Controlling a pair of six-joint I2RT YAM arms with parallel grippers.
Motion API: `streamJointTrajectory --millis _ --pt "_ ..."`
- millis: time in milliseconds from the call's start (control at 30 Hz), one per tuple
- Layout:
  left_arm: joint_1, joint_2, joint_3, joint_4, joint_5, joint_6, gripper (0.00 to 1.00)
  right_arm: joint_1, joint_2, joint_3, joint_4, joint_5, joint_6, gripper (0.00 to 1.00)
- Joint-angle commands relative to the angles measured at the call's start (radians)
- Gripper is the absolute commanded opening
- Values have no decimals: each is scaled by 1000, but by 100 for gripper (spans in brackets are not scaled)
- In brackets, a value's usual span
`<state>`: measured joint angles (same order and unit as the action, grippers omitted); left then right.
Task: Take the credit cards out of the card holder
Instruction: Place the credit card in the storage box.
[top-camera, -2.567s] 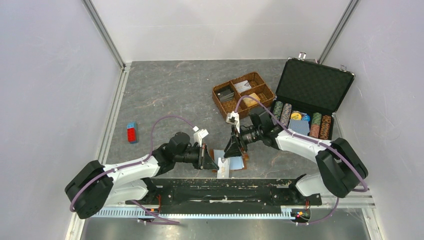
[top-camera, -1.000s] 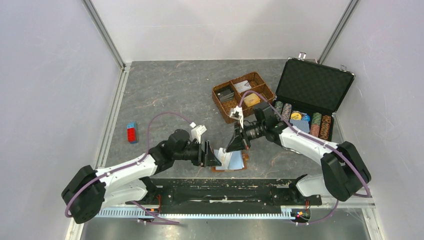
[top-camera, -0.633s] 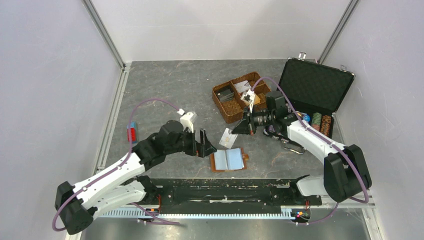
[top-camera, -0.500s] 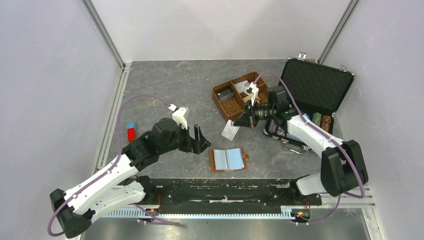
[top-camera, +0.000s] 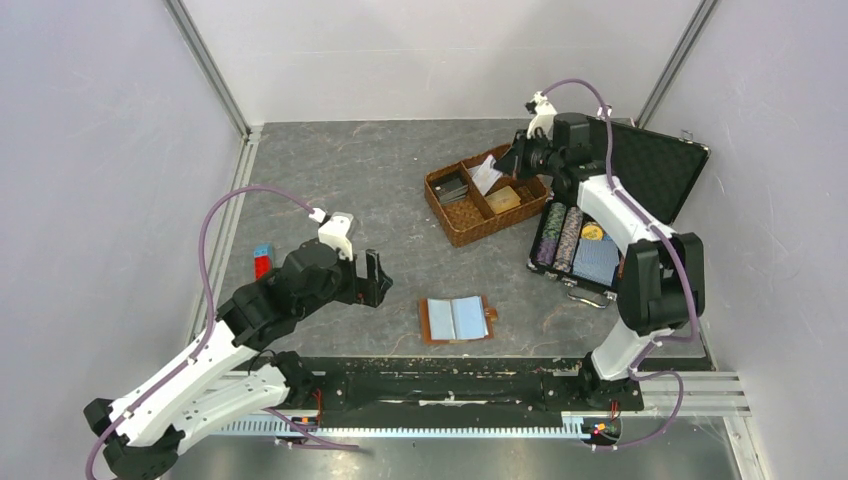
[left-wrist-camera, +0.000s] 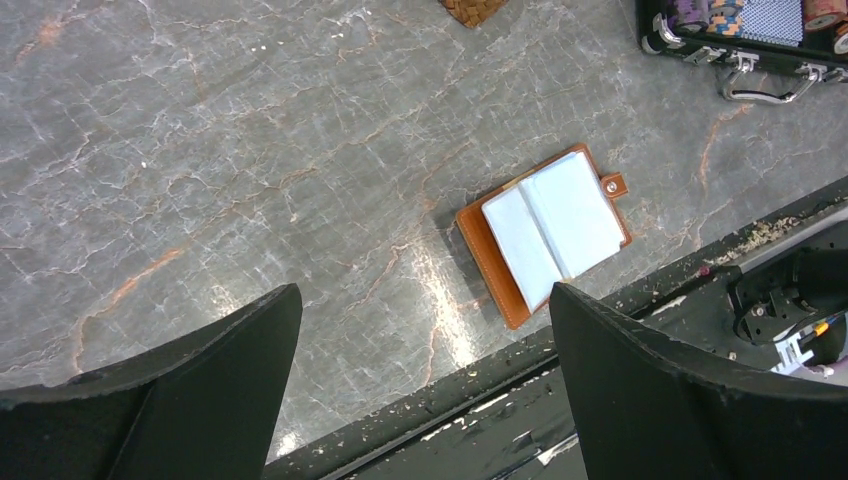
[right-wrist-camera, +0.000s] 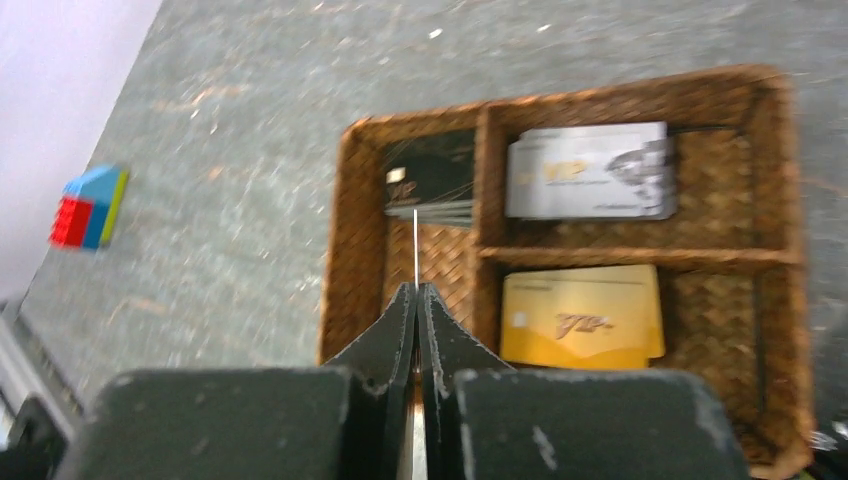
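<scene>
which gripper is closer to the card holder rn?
Left. The left gripper hangs open just left of the card holder, apart from it. The right gripper is far beyond it, over the woven basket, shut on a credit card.

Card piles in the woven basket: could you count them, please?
3, by the right wrist view: black pile left, silver pile upper right, gold pile lower right; none looks hidden.

The tan-brown folding card holder (left-wrist-camera: 545, 235) looks like smooth leather, its pale blue-grey sleeves (left-wrist-camera: 582, 208) clear, faintly shiny plastic. The grey veined tabletop (left-wrist-camera: 250, 150) is somewhat glossy and stone-like. The brown compartment basket (right-wrist-camera: 630, 88) is rough woven fibre; the golden-orange credit card (right-wrist-camera: 582, 315) inside is glossy plastic.
</scene>
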<state>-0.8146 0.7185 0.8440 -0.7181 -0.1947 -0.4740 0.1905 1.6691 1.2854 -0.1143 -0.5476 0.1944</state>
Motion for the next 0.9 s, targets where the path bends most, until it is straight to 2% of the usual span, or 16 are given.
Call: streamJointTrajectory --millis 0,400,867 --pt "1 -25 3 -4 -47 53 100 -22 70 108 74 181 56 0" --pt "0 -75 -13 24 -36 60 100 -37 290 252 183 172 146 0" --pt "0 -132 -29 47 -55 63 100 -37 390 292 177 137 179 0"
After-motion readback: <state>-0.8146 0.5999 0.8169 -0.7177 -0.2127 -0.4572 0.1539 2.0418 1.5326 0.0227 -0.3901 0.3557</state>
